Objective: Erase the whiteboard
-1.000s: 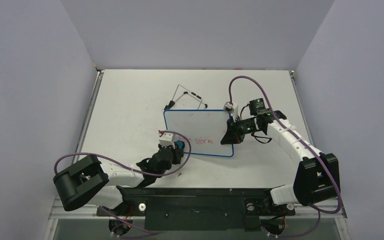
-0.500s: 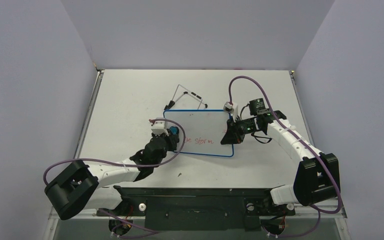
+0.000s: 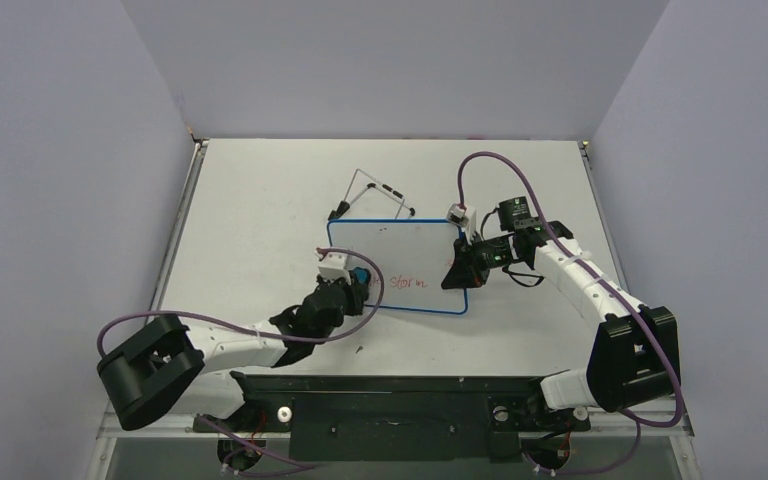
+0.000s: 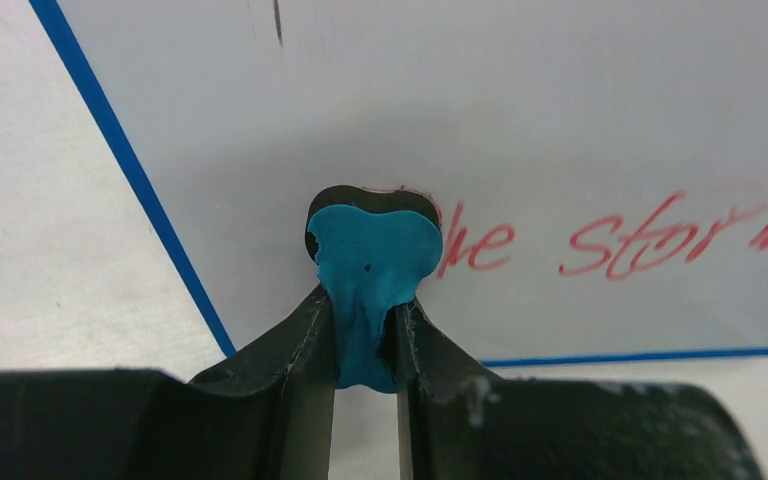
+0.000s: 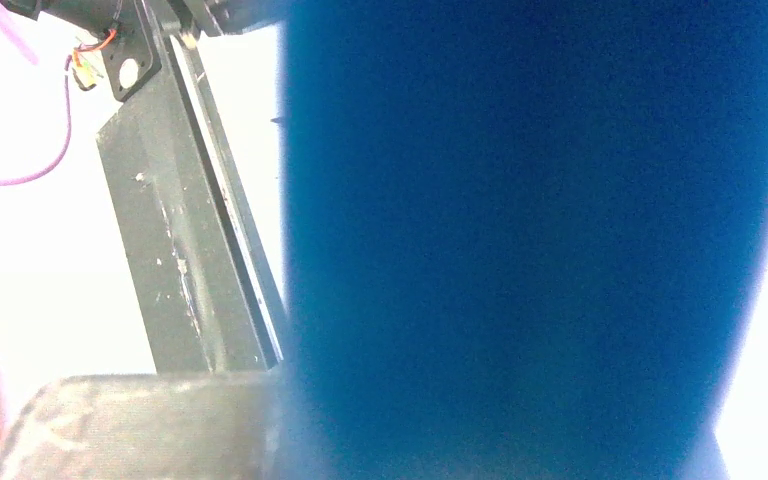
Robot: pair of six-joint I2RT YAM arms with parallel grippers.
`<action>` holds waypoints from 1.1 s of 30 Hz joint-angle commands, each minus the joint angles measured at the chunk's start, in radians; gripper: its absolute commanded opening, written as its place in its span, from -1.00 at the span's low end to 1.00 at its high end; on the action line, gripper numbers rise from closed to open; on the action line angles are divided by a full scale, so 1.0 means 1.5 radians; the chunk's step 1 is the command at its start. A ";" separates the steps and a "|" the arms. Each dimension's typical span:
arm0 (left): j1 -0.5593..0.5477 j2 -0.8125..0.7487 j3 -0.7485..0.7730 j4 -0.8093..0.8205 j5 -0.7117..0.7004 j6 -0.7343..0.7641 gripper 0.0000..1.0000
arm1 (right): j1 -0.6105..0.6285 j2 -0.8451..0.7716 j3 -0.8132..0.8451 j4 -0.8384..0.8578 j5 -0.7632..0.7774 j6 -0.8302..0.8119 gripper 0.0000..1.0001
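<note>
Status, near to far: the left gripper point(image 4: 365, 322) is clenched on the stem of a blue eraser point(image 4: 375, 245), whose dark-backed head sits flat on the whiteboard point(image 3: 410, 248) at the left end of the red writing point(image 4: 620, 235). The whiteboard lies flat on the table point(image 3: 260, 200), at about its middle and slightly right, with its near-left corner just beside the left gripper. Legible text, from the left wrist view: "ke storm" in red handwriting. A further letter to the left is partly hidden behind the eraser head and cannot be read. No red shows on the board left of the eraser, so that strip counts as clean. Judgement: erasing is at an early stage, since nearly the whole line to the right is not yet wiped. A short dark stroke point(image 4: 276, 22) near the far-left part of the board is also unwiped. The right gripper point(image 3: 457, 270) sits over the board's right edge with jaws nearly closed. Its wrist view is filled by a blurred blue mass, so whether it pinches the rim or only presses on it cannot be told. The black wire stand point(image 3: 375, 195) lies on the table just beyond the board's far edge. No brand marks or printed labels are readable.
</note>
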 commanded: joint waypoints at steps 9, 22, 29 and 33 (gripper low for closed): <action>0.094 -0.033 0.018 0.010 0.083 0.008 -1.00 | 0.005 -0.014 -0.003 -0.016 0.011 -0.018 -1.00; 0.008 -0.011 -0.009 0.049 0.029 -0.009 -1.00 | 0.006 -0.012 -0.003 -0.016 0.012 -0.019 -1.00; 0.110 -0.046 0.012 0.028 0.105 0.027 -1.00 | 0.005 -0.014 -0.003 -0.016 0.011 -0.019 -1.00; 0.110 -0.036 0.015 0.021 0.115 0.036 -1.00 | 0.004 -0.018 -0.001 -0.017 0.008 -0.019 -1.00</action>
